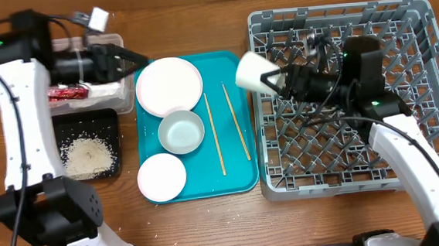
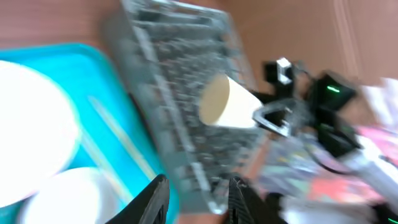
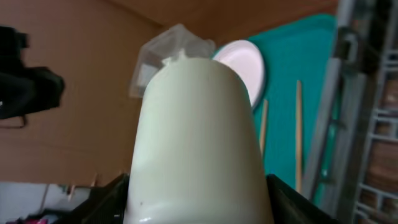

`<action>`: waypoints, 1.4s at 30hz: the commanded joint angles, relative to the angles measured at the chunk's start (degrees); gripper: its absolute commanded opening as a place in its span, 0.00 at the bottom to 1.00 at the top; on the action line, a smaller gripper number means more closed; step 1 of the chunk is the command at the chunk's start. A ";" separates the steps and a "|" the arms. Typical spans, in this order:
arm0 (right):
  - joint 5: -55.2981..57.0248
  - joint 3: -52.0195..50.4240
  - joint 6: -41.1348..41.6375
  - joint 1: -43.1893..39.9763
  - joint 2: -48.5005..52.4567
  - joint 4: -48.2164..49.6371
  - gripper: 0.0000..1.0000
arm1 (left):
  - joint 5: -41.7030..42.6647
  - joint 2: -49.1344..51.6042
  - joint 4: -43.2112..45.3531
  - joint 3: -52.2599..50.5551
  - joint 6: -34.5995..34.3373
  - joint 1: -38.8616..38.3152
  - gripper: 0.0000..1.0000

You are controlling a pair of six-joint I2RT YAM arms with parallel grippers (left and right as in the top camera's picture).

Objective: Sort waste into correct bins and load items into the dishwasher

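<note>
The right gripper (image 1: 275, 79) clamps the cup (image 1: 251, 72) sideways over the rack's (image 1: 340, 183) left wall (left gripper (image 1: 142, 62) parted, empty).

setting: looks like a robotics lab bench staged as a dish-clearing station | evidence: white left arm (image 1: 19, 121) and right arm (image 1: 411, 150), cables exposed, at a bare wooden table (image 1: 211, 226) | props: grey lattice dish rack (image 1: 328, 11), teal serving tray (image 1: 235, 180) of plates (image 1: 169, 86), clear tub (image 1: 128, 94) and black tray (image 1: 118, 142) as bins
</note>
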 commanded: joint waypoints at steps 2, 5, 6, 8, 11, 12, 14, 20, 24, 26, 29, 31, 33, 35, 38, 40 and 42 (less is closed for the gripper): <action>18.32 6.25 -3.48 3.10 -8.37 -16.22 0.53 | -31.45 -0.81 -3.23 15.26 -12.37 -1.22 0.33; 27.30 10.78 -3.61 6.69 -9.94 -28.33 0.53 | -41.90 -1.64 -6.14 22.25 -18.32 -1.51 0.35; 29.86 12.17 -3.58 7.96 -10.03 -31.82 0.53 | -45.16 -2.01 -7.06 23.71 -21.00 -1.51 0.37; 34.56 14.97 -2.89 10.99 -9.88 -39.78 0.53 | -52.63 -3.08 -9.03 25.75 -27.10 -1.44 0.38; 39.63 15.87 0.59 15.04 -9.84 -47.84 0.53 | -61.09 -4.98 -11.06 26.29 -32.79 -1.44 0.37; 41.48 15.85 2.99 16.83 -9.42 -51.93 0.53 | -62.03 -6.34 -11.06 25.90 -33.22 -1.44 0.37; 42.01 15.80 5.77 18.21 -8.17 -57.64 0.53 | -62.23 -8.92 -11.06 25.86 -34.21 -1.44 0.37; 43.12 15.21 7.10 19.67 -3.96 -61.79 0.53 | -63.32 -17.27 -11.06 21.09 -34.16 -1.46 0.37; 44.13 14.95 7.21 20.02 -0.81 -62.03 0.53 | -65.40 -25.03 -11.04 10.25 -34.03 -1.44 0.38; 44.13 14.93 7.19 20.04 0.83 -62.58 0.53 | -66.82 -27.85 -11.04 5.25 -34.23 -1.44 0.40; 44.11 13.62 7.19 20.04 3.41 -63.34 0.53 | -69.55 -30.60 -10.84 -2.14 -35.30 -1.44 0.41; 44.00 12.46 7.19 20.04 4.33 -62.62 0.53 | -70.64 -30.53 -10.78 -4.24 -35.32 -1.44 0.41; 43.39 10.56 7.17 20.04 5.11 -59.74 0.53 | -70.73 -30.32 -9.57 -7.30 -35.30 -1.44 0.46; 42.47 9.38 6.95 20.02 5.51 -57.55 0.53 | -70.55 -29.81 -8.81 -8.90 -35.30 -1.44 0.76; 42.16 7.93 6.95 20.02 5.77 -55.47 0.54 | -70.55 -28.85 -8.28 -10.32 -35.30 -1.46 1.00; 42.16 7.17 6.95 20.02 6.10 -54.58 0.54 | -70.58 -28.06 -8.28 -10.80 -35.30 -1.44 1.00; 42.18 6.71 6.95 20.02 6.25 -53.96 0.62 | -70.58 -27.02 -8.26 -10.82 -35.30 -1.44 1.00</action>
